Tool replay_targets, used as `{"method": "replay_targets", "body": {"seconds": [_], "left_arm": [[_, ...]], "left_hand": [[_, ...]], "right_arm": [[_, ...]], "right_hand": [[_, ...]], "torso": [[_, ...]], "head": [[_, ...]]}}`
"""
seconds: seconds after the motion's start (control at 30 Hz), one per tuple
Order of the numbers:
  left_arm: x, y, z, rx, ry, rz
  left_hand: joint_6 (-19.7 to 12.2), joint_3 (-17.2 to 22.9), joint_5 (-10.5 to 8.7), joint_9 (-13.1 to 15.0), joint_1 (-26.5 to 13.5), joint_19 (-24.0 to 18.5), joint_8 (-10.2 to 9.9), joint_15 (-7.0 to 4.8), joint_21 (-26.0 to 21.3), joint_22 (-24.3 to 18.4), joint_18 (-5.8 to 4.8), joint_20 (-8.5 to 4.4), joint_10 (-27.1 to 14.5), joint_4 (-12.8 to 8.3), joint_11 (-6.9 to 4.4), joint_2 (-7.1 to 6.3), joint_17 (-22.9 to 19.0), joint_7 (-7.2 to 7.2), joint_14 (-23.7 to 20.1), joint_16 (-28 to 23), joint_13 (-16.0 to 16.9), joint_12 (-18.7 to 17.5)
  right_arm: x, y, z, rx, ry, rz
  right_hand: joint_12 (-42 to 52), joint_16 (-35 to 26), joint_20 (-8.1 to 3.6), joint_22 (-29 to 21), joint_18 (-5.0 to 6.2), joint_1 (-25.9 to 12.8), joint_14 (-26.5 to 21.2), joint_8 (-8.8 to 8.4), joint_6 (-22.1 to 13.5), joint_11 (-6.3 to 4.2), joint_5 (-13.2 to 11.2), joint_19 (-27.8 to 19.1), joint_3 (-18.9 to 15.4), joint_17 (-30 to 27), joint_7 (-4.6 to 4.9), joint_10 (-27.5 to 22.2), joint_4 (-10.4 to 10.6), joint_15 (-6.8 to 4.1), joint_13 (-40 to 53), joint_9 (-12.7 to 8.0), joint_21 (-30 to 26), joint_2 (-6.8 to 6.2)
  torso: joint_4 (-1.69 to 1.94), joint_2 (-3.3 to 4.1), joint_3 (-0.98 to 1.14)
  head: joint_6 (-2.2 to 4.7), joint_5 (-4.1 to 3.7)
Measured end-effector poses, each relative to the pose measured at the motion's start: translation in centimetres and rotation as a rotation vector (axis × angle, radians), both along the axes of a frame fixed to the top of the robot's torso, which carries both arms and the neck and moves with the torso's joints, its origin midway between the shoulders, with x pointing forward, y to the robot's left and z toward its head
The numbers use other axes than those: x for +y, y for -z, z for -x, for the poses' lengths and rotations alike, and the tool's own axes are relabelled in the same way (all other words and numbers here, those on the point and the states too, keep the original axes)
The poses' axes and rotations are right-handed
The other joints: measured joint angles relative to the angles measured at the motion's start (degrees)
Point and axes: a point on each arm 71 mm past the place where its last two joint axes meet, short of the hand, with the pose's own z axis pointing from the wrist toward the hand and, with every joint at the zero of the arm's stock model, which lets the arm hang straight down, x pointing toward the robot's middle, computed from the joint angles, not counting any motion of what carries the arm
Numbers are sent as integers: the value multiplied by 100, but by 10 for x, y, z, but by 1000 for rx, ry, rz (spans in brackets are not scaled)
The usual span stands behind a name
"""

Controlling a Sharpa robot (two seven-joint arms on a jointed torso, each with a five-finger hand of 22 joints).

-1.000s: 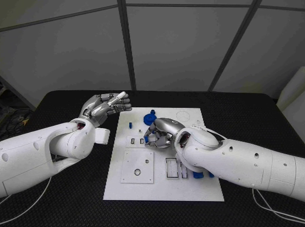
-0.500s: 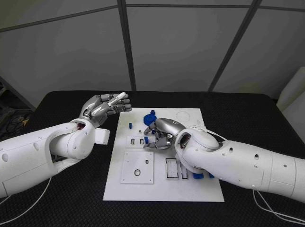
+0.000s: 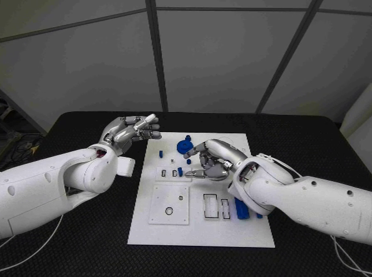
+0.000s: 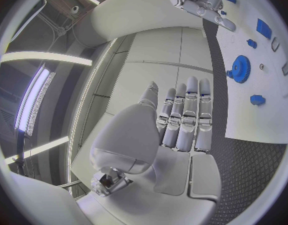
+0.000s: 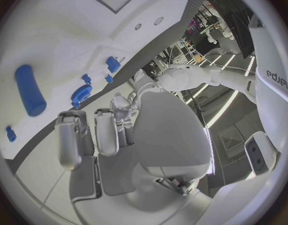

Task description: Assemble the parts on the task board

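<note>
Left robot hand [image 3: 133,129] raised with fingers nearly straight; right robot hand [image 3: 212,159] lowered, fingers loosely bent.

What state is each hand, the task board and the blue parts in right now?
Left hand: raised beside the board's far left corner, fingers nearly straight, holding nothing.
Right hand: over the middle of the board, fingers apart, holding nothing visible.
Task board: flat on the table.
Blue gear: on the board's far part.
Blue cylinder: lying flat on the board, near the right arm.
</note>
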Motion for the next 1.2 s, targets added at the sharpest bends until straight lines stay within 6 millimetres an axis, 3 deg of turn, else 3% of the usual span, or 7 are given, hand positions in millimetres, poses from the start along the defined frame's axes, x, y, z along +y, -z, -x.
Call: {"method": "replay_targets", "body": {"seconds": [0.3, 0.43, 0.63, 0.7, 0.73, 0.9, 1.2], "left_arm": [[-1, 11, 0, 69, 117, -244], [-9, 17, -1, 122, 198, -412], [-30, 23, -10, 218, 300, -646], [-35, 24, -13, 246, 319, -712], [-38, 24, -14, 259, 328, -748], [-54, 25, -20, 291, 361, -925], [-68, 29, -27, 320, 369, -1108]], "left_hand": [[709, -348, -105, 229, -315, 922, 266, -491, 637, 278, 1, -471, 1161, 222, -452, 77, 620, -422, 1205, 704, 210, 337], [834, -603, -194, 574, -560, 1275, 439, -678, 1147, 578, 0, -690, 1415, 445, -610, 27, 1666, -552, 1238, 1965, 749, 706], [702, -906, -495, 1677, -762, 1593, 1005, -849, 2637, 2036, -7, -889, 1442, 943, -785, -43, 5391, -720, 1245, 5663, 2829, 2161], [611, -943, -600, 2128, -774, 1778, 1226, -881, 3330, 2895, -503, -943, 1482, 1057, -825, -56, 6150, -764, 1239, 6355, 3833, 2941], [551, -944, -600, 2327, -774, 1818, 1298, -881, 3575, 3213, -490, -968, 1482, 1107, -825, -56, 6409, -763, 1239, 6582, 4186, 3180], [380, -947, -600, 2976, -772, 1803, 1414, -881, 4043, 3798, -479, -953, 1387, 1266, -852, -58, 6730, -775, 1239, 6912, 4907, 3392], [380, -994, -600, 3250, -750, 1796, 1414, -900, 4255, 4138, -439, -946, 1387, 1312, -852, -80, 6731, -774, 1259, 7045, 5282, 3545]], "right_arm": [[-47, -42, -14, 27, 54, -142], [-64, -52, -25, 45, 105, -186], [-82, -56, -33, 67, 155, -220], [-84, -56, -34, 72, 162, -226], [-85, -56, -34, 74, 165, -228], [-87, -57, -36, 80, 174, -236], [-88, -57, -38, 82, 180, -239]], "right_hand": [[-127, -119, 0, 0, 0, 64, 0, 13, 171, -18, 58, 0, 38, -84, -51, -58, -26, 0, -137, 7, -205, 66], [-127, -154, 0, 0, 0, 72, 0, 13, 199, -18, 110, 0, 38, -122, -42, -58, -26, 0, -159, 7, -237, 74], [-200, -244, 0, 0, 56, 72, 0, 13, 199, -39, 138, 0, 38, -218, -42, -79, -26, 0, -217, 7, -324, 74], [-200, -252, 0, 0, 92, 72, 0, 12, 198, -39, 138, 0, 38, -239, -42, -79, -26, 0, -225, 7, -326, 74], [-200, -252, 0, 0, 91, 72, 0, 12, 199, -39, 138, 0, 38, -240, -42, -79, -26, 0, -225, 7, -326, 74], [-200, -252, 0, 0, 91, 72, 0, 12, 199, -39, 138, 0, 38, -240, -42, -79, -26, 0, -233, -5, -326, 74], [-200, -252, -1, 0, 91, 72, 0, 12, 199, -39, 138, 0, 38, -240, -42, -79, -26, 0, -232, -5, -326, 74]], "torso": [[-41, -136, 46], [-64, -212, 71], [-71, -322, 105], [-71, -347, 114], [-71, -366, 120], [-79, -413, 140], [-87, -431, 148]], "head": [[-25, 95], [-57, 146], [-124, 199], [-145, 208], [-157, 216], [-169, 248], [-183, 278]]}}
